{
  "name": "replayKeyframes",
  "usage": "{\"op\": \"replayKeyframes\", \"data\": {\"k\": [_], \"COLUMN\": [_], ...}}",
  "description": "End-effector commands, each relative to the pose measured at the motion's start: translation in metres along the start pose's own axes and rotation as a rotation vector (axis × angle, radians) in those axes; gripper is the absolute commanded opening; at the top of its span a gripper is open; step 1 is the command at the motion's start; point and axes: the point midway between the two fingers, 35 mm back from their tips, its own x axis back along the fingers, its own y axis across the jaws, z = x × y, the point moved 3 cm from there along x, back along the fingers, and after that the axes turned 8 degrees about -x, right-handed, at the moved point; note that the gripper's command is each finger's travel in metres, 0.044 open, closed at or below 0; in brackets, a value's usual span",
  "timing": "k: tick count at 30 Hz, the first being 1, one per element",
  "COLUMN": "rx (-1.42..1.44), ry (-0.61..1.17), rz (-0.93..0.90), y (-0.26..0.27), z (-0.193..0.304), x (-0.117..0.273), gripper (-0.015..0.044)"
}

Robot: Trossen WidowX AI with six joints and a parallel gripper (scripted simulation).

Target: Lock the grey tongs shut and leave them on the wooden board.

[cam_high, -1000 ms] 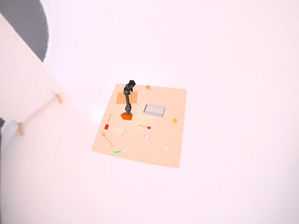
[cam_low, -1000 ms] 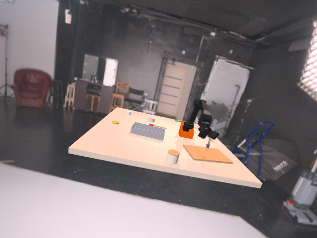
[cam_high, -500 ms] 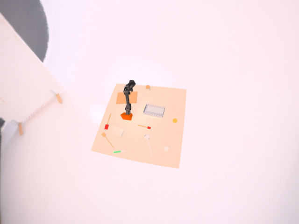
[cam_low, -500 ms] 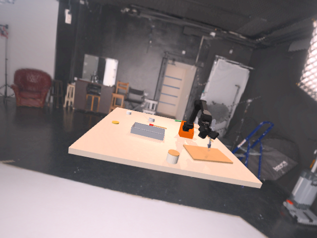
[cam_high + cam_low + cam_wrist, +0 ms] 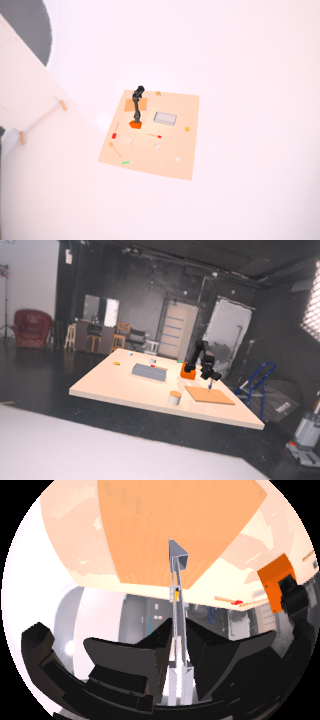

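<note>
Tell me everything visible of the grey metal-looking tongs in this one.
The grey metal-looking tongs have two slim, straight arms, close together, meeting at a darker, angular hinge end, with a small yellow part between them. Clamped between the black gripper's fingers, they stand steeply, hinge down over the flat brown wooden board, tips up. I cannot tell whether they are locked.

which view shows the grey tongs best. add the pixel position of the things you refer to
The wrist view: both arms of the tongs (image 5: pixel 210 385) (image 5: pixel 183 615) run close together between the fingers, hinge to tips. The exterior view shows them small, hanging over the wooden board (image 5: pixel 211 396) (image 5: pixel 150 525). From the top they are mostly hidden by the arm.
</note>
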Motion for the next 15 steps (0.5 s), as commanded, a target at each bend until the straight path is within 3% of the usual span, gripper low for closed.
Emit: {"op": "replayKeyframes", "data": {"k": [1, 15], "rx": [0.001, 0.042], "ry": [-0.030, -0.094], "rz": [0.009, 0.013], "y": [0.0000, 0.0001], "z": [0.0035, 0.0048], "x": [-0.0008, 0.0004], "gripper": [-0.0150, -0.0150]}}
